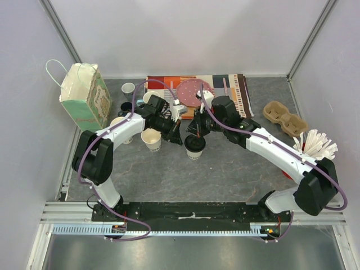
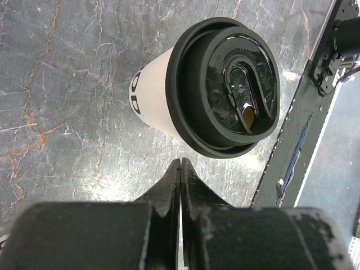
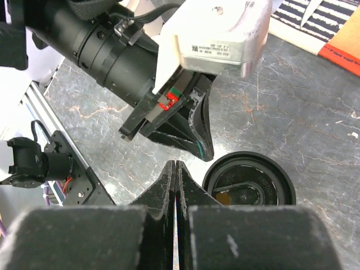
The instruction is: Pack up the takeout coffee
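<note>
Beside lidded cup (image 2: 209, 93), left hand (image 2: 180, 163) closed, right hand (image 3: 175, 164) closed, both empty

Grey marbled table (image 1: 225, 169) with lidded cup (image 1: 194, 145), open cup (image 1: 151, 139), bag (image 1: 85, 98), carrier (image 1: 285, 118)

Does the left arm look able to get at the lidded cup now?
Probably yes: the lidded cup stands right ahead of the left gripper with nothing between them, though its jaws are shut and must open first.
</note>
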Controlling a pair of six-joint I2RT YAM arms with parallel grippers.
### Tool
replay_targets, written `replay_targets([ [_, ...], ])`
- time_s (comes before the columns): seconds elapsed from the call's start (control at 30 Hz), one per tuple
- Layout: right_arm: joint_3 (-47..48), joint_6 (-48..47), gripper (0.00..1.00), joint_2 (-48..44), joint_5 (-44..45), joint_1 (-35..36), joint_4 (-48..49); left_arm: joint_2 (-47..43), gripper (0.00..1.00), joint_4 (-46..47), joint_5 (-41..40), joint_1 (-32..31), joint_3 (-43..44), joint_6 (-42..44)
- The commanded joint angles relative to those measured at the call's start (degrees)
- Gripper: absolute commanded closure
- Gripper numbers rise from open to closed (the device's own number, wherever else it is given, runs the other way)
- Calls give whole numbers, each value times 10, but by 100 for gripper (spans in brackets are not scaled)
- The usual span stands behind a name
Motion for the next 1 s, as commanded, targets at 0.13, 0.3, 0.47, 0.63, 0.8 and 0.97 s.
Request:
replay_targets([
  [0.13, -176, 30, 100, 50, 1, -26, 94, -12, 97, -3, 21, 0, 15, 0],
  [0.3, -209, 37, 100, 38, 4, -54, 109, -12, 97, -4, 22, 0, 12, 1],
  [0.47, -159, 29, 100, 15, -9, -55, 69, -11, 97, 0, 27, 0, 14, -1],
  [0.63, -120, 25, 100, -7, -38, -54, 47, -22, 97, 0, 15, 0, 17, 3],
  [0.8, -65, 19, 100, -25, -52, -48, 22, -52, 98, -10, 9, 14, 33, 9],
  [0.97, -23, 14, 100, -16, -50, -48, 15, -93, 97, -22, 20, 16, 60, 1],
])
